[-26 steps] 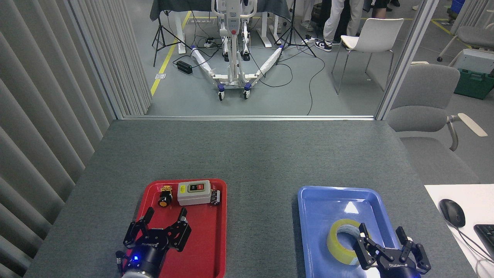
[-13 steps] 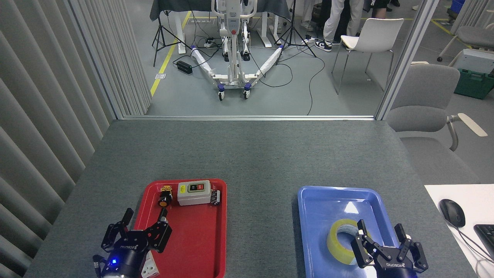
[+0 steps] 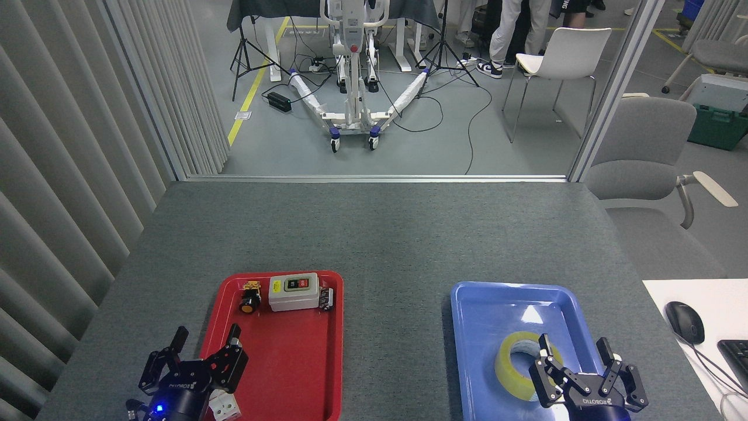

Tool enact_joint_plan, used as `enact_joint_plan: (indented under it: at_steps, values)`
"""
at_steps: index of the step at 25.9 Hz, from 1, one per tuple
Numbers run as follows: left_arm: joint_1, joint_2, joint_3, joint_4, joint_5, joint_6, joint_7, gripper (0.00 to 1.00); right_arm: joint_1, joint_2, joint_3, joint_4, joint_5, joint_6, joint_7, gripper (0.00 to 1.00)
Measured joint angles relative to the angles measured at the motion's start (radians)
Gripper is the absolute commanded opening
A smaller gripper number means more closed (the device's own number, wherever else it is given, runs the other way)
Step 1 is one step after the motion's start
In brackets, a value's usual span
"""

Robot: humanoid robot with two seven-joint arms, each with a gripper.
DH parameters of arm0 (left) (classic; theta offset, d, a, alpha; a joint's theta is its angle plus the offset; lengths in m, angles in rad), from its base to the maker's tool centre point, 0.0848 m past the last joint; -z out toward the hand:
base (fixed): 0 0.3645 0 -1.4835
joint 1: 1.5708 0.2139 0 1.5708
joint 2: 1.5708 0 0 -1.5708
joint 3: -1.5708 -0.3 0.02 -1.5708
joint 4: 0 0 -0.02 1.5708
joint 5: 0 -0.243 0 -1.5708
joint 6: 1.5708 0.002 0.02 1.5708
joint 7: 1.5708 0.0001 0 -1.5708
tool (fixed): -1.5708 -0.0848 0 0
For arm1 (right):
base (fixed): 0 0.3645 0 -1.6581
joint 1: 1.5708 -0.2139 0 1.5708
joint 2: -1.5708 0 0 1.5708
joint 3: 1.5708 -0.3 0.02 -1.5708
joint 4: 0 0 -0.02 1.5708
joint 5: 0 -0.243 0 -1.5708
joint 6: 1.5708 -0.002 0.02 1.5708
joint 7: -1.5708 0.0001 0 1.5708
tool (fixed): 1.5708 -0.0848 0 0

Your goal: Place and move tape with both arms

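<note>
The tape point(image 3: 514, 365), a yellow translucent roll with a pale core, lies flat in the blue tray point(image 3: 497, 298) at the near right. My right gripper point(image 3: 575, 358) hovers open over the roll's right side, one finger over the core hole and the other past the rim. At the near left, my left gripper point(image 3: 204, 342) is open and holds nothing, standing over the left edge of the red tray point(image 3: 298, 362).
The red tray carries a grey switch box point(image 3: 294, 291), a black and yellow push button point(image 3: 249, 302) and a small dark part at its far end. A white block point(image 3: 225, 406) shows under my left wrist. A mouse point(image 3: 685, 321) and keyboard lie at the right edge.
My left gripper has drawn back toward me and to the left, off the middle of the red tray. My right gripper has shifted slightly left over the tape.
</note>
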Motion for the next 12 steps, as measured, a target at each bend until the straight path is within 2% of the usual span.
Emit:
enact_joint_plan:
  at_steps: [12]
  values:
    - [0.011,-0.005,-0.002,-0.003,-0.004,-0.007,-0.010,1.00,0.000,-0.001,0.000,0.000,0.049,0.000,0.007,1.00]
